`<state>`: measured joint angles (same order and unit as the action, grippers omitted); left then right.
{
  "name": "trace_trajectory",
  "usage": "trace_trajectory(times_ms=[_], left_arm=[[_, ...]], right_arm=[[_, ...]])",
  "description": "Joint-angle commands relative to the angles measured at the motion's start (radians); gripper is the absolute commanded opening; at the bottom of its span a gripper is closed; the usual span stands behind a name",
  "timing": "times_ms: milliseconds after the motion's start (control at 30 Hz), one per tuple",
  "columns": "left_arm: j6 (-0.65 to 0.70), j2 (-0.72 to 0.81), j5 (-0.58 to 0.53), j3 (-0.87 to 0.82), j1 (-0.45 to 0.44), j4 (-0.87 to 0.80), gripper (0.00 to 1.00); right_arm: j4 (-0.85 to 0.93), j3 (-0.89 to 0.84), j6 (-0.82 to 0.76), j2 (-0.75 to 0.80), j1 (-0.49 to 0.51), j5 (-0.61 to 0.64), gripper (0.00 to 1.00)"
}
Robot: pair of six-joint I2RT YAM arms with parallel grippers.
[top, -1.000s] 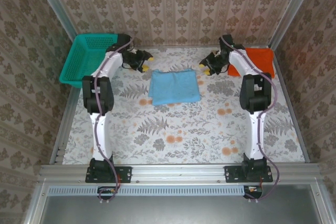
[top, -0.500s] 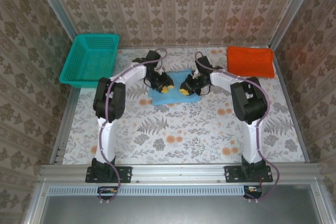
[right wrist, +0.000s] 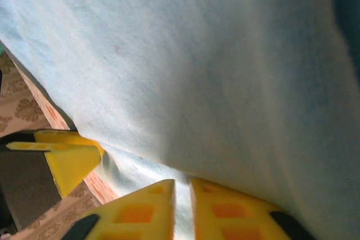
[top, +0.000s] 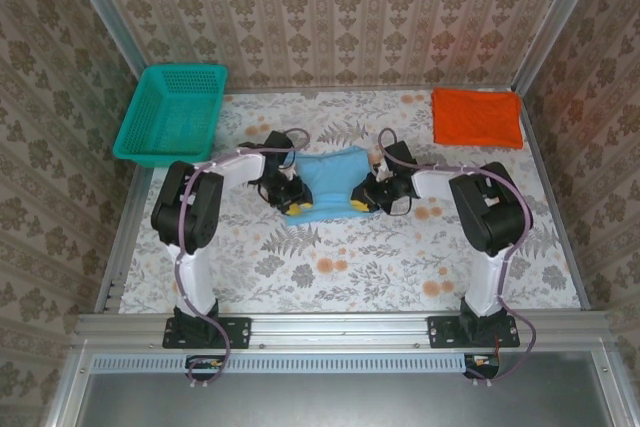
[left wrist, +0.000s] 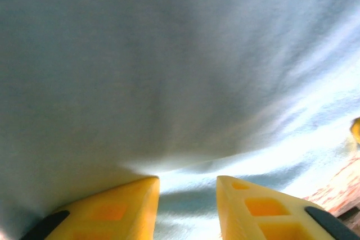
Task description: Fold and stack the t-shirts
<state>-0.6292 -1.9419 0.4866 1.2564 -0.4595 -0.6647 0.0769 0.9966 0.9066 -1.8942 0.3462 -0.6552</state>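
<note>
The light blue t-shirt (top: pixel 335 175) lies mid-table, its near edge bunched between the two grippers. My left gripper (top: pixel 297 205) is at its near left corner and my right gripper (top: pixel 362 203) at its near right corner. In the left wrist view, blue cloth (left wrist: pixel 169 71) drapes over and between the yellow fingers (left wrist: pixel 112 206) of the left gripper (left wrist: pixel 187 181), which is partly open. In the right wrist view, the right gripper (right wrist: pixel 181 182) is slightly open against the same cloth (right wrist: pixel 214 66). The folded orange t-shirt (top: pixel 478 117) lies flat at the back right.
A teal mesh basket (top: pixel 172 112) stands at the back left corner. Patterned walls enclose the table on three sides. Both arms (top: pixel 190 207) reach inward across the floral tabletop (top: pixel 350 257). One finger of the left gripper (right wrist: pixel 67 161) shows in the right wrist view.
Both grippers came in from the back of the table onto the blue shirt, closed partway and drew toward the near side. The shirt now sits narrower, bunched and a little nearer.
</note>
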Motion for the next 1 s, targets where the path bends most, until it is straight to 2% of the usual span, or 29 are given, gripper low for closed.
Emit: trace_trajectory(times_ms=[0, 100, 200, 267, 367, 567, 767, 967], left_arm=[[0.03, 0.063, -0.114, -0.032, 0.01, -0.144, 0.39], [0.042, 0.127, -0.082, 0.032, 0.021, -0.193, 0.45], [0.073, 0.138, -0.071, 0.153, 0.04, -0.256, 0.51], [0.112, 0.092, -0.057, 0.268, 0.053, -0.31, 0.51], [0.153, -0.015, -0.045, 0.436, 0.059, -0.358, 0.47], [0.136, -0.261, 0.017, 0.698, 0.061, -0.343, 0.36], [0.085, -0.375, 0.013, 0.728, 0.094, -0.227, 0.34], [0.038, -0.387, -0.09, 0.628, 0.157, -0.148, 0.34]], right_arm=[[0.011, -0.094, 0.014, 0.1, 0.027, 0.056, 0.28], [-0.051, -0.11, 0.023, 0.196, 0.037, 0.039, 0.39], [-0.078, -0.064, 0.024, 0.266, 0.026, 0.05, 0.42], [-0.058, 0.009, 0.022, 0.248, 0.012, 0.055, 0.37], [0.047, 0.155, 0.0, 0.143, -0.014, 0.056, 0.26], [0.143, 0.388, -0.015, -0.116, -0.044, 0.057, 0.19], [0.244, 0.578, -0.026, -0.321, -0.079, 0.062, 0.17], [0.263, 0.603, 0.001, -0.387, -0.122, 0.08, 0.17]])
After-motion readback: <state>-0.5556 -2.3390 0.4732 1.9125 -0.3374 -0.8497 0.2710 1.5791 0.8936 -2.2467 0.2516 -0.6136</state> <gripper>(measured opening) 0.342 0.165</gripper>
